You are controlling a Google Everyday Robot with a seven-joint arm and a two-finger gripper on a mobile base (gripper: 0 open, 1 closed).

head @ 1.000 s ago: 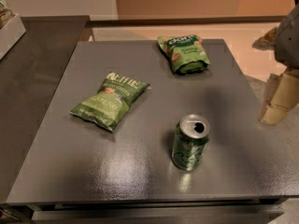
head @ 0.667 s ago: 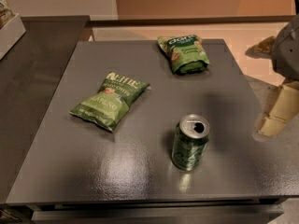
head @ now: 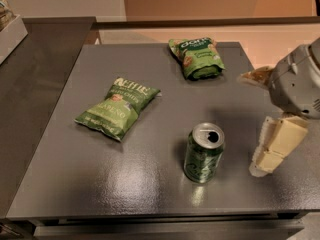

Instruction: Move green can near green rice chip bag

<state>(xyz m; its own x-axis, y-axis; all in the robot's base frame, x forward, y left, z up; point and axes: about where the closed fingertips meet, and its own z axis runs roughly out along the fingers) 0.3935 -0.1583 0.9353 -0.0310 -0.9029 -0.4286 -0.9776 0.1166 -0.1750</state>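
The green can point(head: 204, 153) stands upright on the dark grey table point(head: 150, 184), near the front and right of the middle. Its silver top is opened. The green rice chip bag point(head: 196, 57) lies flat at the far edge of the table, well behind the can. My gripper point(head: 249, 124) hangs at the right edge of the view, to the right of the can and apart from it. It is open and empty, with one pale finger point(head: 272, 146) low beside the can and the other point(head: 254, 77) higher up.
A larger, lighter green chip bag point(head: 118, 107) lies left of the middle. A dark counter point(head: 35, 74) runs along the left, with a white tray's corner point(head: 10, 31) on it. A pale surface point(head: 270, 39) lies behind the table.
My gripper has moved left and a little down, closer to the can's right side. The can and both bags have not moved.
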